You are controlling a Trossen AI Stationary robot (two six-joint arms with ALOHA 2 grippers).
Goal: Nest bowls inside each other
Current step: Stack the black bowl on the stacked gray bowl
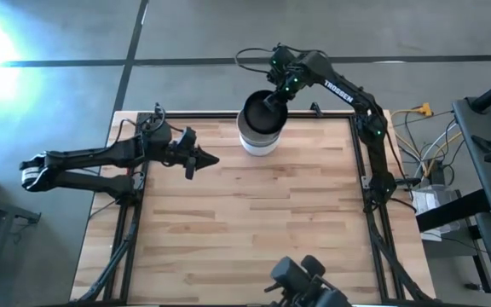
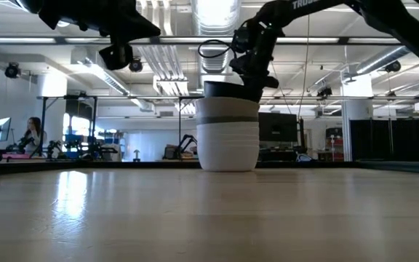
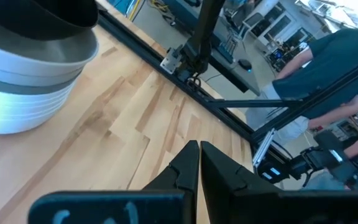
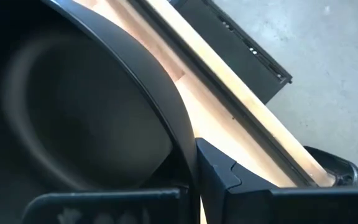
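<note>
A stack of nested bowls (image 1: 259, 130) stands near the table's far edge. In the low view the stack (image 2: 228, 138) has white bowls below, a grey band above them and a black bowl (image 2: 228, 89) held tilted at the top. My right gripper (image 1: 277, 95) is at the black bowl's far right rim, shut on it. My left gripper (image 1: 207, 159) is shut and hangs in the air left of the stack, touching nothing. In the left wrist view its shut fingers (image 3: 199, 158) point over bare table, past the stack (image 3: 27, 74). My right gripper (image 4: 188, 149) holds the black bowl by its rim (image 4: 176, 118) on the far right side. One finger (image 4: 219, 171) stands outside the wall; the other is lost in the dark inside of the bowl. The fingers come from above, slanting down. The bowl is tilted at the top of the stack, not yet settled.
Bare wooden table (image 1: 254, 222) spreads to the near side and to both sides of the stack. A black frame rail (image 1: 361, 170) edges the table. A camera mount (image 1: 301, 281) sits at the near edge. People (image 3: 328, 56) show in the room beyond.
</note>
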